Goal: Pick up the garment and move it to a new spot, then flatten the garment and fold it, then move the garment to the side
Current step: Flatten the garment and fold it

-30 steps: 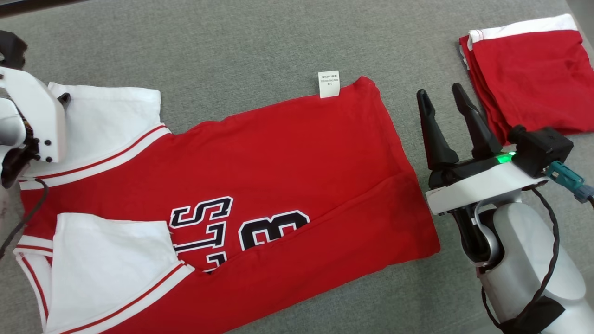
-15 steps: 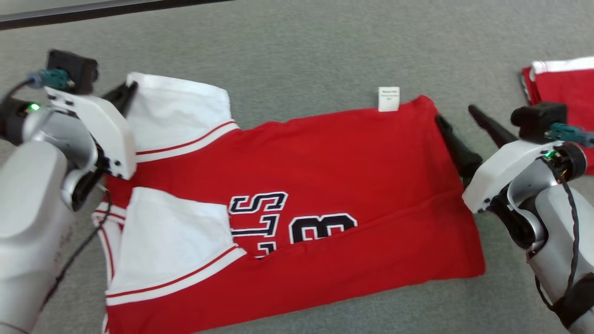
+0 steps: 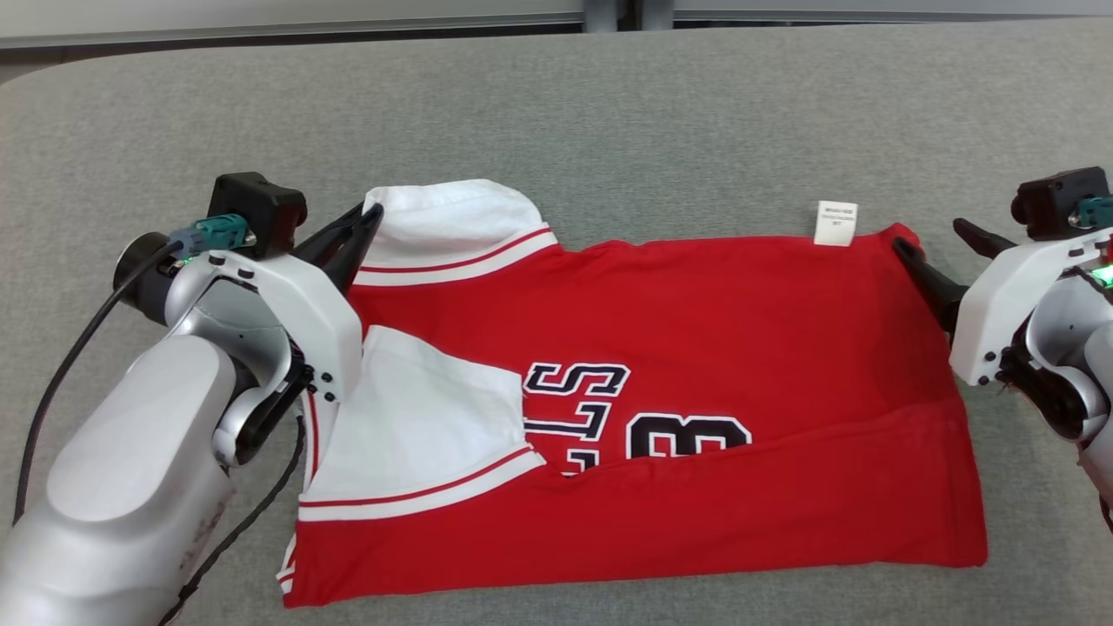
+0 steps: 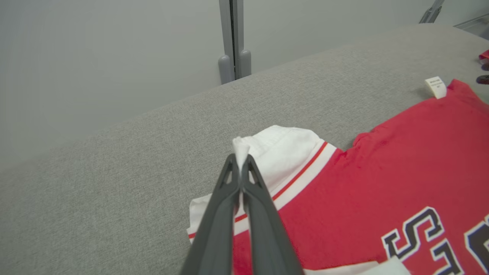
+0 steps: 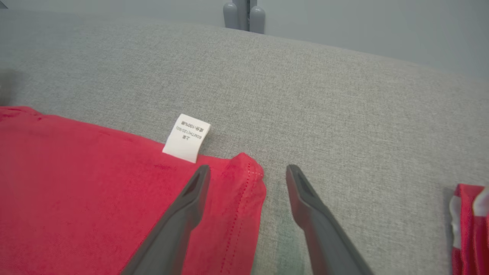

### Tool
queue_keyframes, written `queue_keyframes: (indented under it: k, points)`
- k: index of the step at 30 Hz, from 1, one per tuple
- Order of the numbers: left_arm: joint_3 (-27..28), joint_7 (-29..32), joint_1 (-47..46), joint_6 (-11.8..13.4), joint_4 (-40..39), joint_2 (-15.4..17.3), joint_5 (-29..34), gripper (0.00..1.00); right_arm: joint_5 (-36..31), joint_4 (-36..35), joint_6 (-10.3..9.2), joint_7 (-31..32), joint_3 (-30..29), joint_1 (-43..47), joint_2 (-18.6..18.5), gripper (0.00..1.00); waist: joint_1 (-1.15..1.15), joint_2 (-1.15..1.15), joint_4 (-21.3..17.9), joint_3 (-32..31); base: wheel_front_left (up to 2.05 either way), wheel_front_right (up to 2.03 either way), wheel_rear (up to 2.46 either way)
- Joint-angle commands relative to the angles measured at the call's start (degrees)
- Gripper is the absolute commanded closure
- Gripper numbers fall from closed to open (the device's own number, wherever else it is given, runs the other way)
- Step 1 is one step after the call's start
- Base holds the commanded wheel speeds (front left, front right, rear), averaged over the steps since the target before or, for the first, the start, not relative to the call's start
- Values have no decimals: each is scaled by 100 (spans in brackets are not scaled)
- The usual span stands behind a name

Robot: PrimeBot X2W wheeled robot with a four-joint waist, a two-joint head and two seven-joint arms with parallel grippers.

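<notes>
The garment (image 3: 696, 348) is a red jersey with white sleeves and dark lettering, lying flat on the grey table with its near long edge folded over. My left gripper (image 3: 369, 213) is shut on the far white sleeve (image 3: 452, 226). In the left wrist view a tuft of white cloth sticks out between the closed fingertips of the left gripper (image 4: 240, 160). My right gripper (image 3: 930, 239) stands open at the garment's far right hem corner, beside the white label (image 3: 835, 223). In the right wrist view the right gripper (image 5: 247, 171) straddles that red corner (image 5: 244, 179), its left finger over the cloth.
The grey padded table (image 3: 609, 113) ends at a far edge with a grey post (image 3: 617, 13) behind it. A second folded red and white garment (image 5: 468, 225) lies further right of my right gripper. Bare table lies beyond the jersey.
The head camera has shifted, so the whole picture moved. My left gripper has shut on the far white sleeve. My right gripper has come from beside the jersey to its far hem corner, still open.
</notes>
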Motion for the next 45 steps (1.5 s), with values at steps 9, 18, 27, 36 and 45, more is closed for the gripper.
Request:
queue_keyframes:
  k: [9,18,27,36,45]
  points:
    - [-54,37,6,114,-280,-105,-12,100,284,579,-4,189,488,-424,-189,0,0,0,319,165,0,0,0]
    - [-21,-75,36,223,-237,-17,53,100,414,1054,-8,-36,810,-626,-184,100,0,0,337,202,0,0,0]
    - [145,-543,-134,538,49,-42,217,100,584,1338,-8,-659,826,-727,-49,100,0,0,266,141,0,0,0]
    - [184,-1053,-737,775,882,-300,489,100,487,1730,-8,-1352,856,-1058,132,100,0,0,136,245,0,0,0]
    - [-9,-1447,-1103,568,1688,-525,649,100,190,2073,-8,-2432,1004,-1249,401,100,0,0,41,228,0,0,0]
